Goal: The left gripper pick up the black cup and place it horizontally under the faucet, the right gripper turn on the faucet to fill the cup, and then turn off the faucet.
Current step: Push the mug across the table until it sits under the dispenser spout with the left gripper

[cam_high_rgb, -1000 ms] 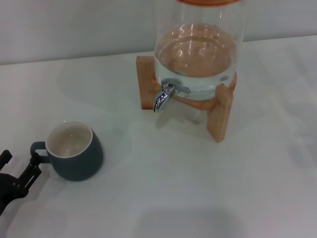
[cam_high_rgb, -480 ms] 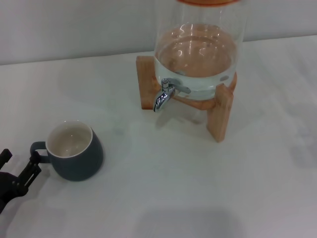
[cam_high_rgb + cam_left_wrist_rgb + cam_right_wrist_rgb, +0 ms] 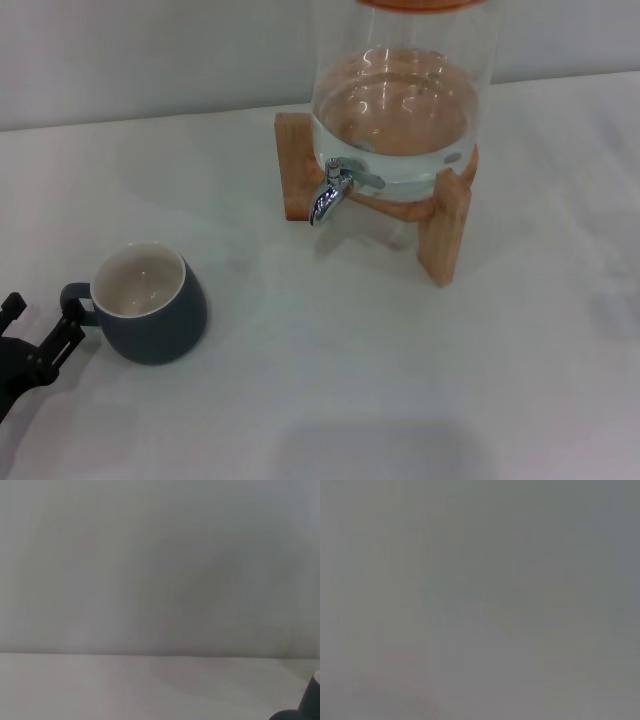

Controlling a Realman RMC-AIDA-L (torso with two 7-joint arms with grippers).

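While the left hand [image 3: 40, 325] gapes beside it, the black cup [image 3: 148, 305] shows cream inside.

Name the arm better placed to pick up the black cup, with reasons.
Left. The left hand sits open on the table right beside the black cup, its fingers at the cup's handle. The right hand is out of the head view.

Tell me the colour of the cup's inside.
Cream-white inside the black cup, against a dark grey-black outside; the head view shows it best.

test bench | bare white table [image 3: 400, 380] | blank wall [image 3: 150, 60]
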